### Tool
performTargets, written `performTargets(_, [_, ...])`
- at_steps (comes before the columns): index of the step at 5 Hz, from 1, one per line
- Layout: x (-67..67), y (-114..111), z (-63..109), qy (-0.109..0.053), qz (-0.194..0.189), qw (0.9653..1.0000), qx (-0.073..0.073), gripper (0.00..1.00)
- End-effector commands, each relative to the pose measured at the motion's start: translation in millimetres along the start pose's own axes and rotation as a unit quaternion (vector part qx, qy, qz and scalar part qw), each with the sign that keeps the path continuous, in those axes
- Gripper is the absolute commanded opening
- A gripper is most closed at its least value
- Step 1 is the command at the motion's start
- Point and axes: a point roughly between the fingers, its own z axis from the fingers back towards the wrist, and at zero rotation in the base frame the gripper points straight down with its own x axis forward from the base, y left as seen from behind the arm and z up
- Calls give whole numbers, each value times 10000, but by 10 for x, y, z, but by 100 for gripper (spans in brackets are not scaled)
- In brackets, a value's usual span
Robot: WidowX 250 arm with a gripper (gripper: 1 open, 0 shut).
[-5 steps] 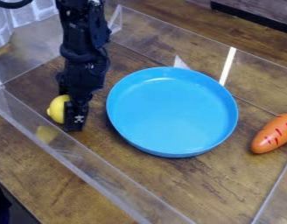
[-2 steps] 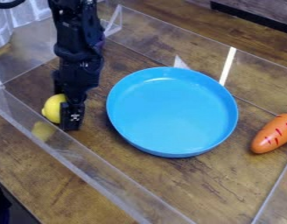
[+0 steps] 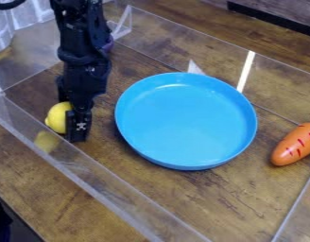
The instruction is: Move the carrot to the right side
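The carrot [image 3: 297, 144] is small and orange with dark grooves, and it lies on the wooden table at the far right, beside the blue plate [image 3: 185, 120]. My black gripper [image 3: 77, 130] points straight down at the far left, across the plate from the carrot. Its fingertips are down at the table, right next to a yellow lemon-like fruit [image 3: 56, 115]. The dark fingers partly cover the fruit. From this angle I cannot make out the gap between them, or whether they touch the fruit.
A clear plastic wall [image 3: 69, 165] runs along the front left, and another clear edge runs along the back. A dark object [image 3: 278, 11] lies at the back right.
The arm's upper part has shifted slightly left, and a little more of the yellow fruit shows beside the fingers. The carrot and the plate have not moved.
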Motion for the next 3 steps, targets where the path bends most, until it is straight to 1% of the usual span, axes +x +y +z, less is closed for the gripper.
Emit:
performTargets(1, [-32, 53, 55, -141, 72, 9999, 45, 100])
performTargets(3, [-24, 51, 74, -286, 89, 9996, 19, 100])
